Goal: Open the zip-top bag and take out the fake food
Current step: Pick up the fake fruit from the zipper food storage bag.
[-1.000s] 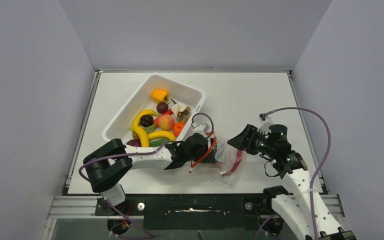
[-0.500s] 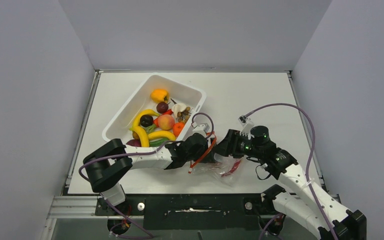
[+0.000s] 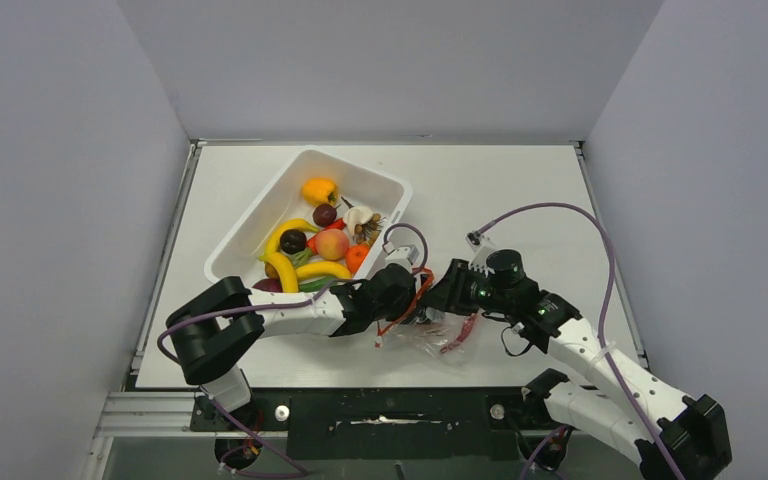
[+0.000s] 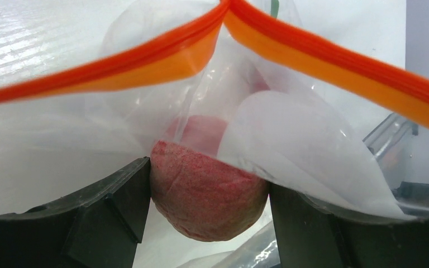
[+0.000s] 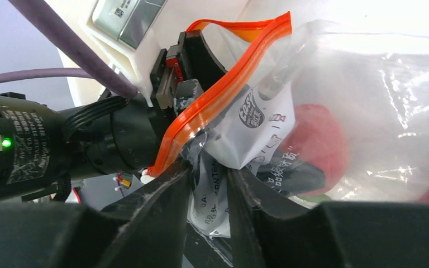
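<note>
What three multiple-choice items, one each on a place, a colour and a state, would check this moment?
1. Where is the zip-top bag?
A. At the far left corner.
B. By the near edge of the table, between the left gripper and the right gripper.
C. At the far right corner.

2. What colour is its zip strip?
A. Orange-red.
B. Blue.
C. Green.

3. What is the left gripper doing?
A. Hanging open over nothing.
B. Gripping a spoon.
C. Gripping a reddish round fruit.

Key: B, the top view shows it there; A, both wrist views show the strip; C, the fruit touches both fingers in the left wrist view.
</note>
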{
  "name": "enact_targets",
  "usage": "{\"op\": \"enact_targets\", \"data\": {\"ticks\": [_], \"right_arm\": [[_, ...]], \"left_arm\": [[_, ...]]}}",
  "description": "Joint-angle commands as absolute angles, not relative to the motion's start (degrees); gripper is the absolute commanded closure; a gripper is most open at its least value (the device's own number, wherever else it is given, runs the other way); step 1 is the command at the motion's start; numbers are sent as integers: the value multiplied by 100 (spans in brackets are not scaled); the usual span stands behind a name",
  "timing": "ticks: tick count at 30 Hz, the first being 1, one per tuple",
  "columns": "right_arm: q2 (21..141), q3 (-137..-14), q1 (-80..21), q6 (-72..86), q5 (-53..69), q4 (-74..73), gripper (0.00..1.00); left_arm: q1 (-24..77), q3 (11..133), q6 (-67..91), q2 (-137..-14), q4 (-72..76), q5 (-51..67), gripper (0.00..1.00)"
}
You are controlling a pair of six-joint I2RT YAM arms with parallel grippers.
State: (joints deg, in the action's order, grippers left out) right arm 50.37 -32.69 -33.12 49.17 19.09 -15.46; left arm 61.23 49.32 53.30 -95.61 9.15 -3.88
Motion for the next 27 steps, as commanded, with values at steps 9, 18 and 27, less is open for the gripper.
{"op": "enact_targets", "data": {"ticks": [9,18,27], "right_arm": [[4719,-3319,-3347,4869,1038,-1860,90],[4625,-3296,-3349,4954,705,-2175,91],[4512,-3305,-3349,4829,758,-2239,76]], "left_arm": [[6163,5177,5216,-9214,1277,-328,73],[6136,5088,5212,-9035,1200,-416,73],[6082,4915,5269,-8869,1187,-475,74]]}}
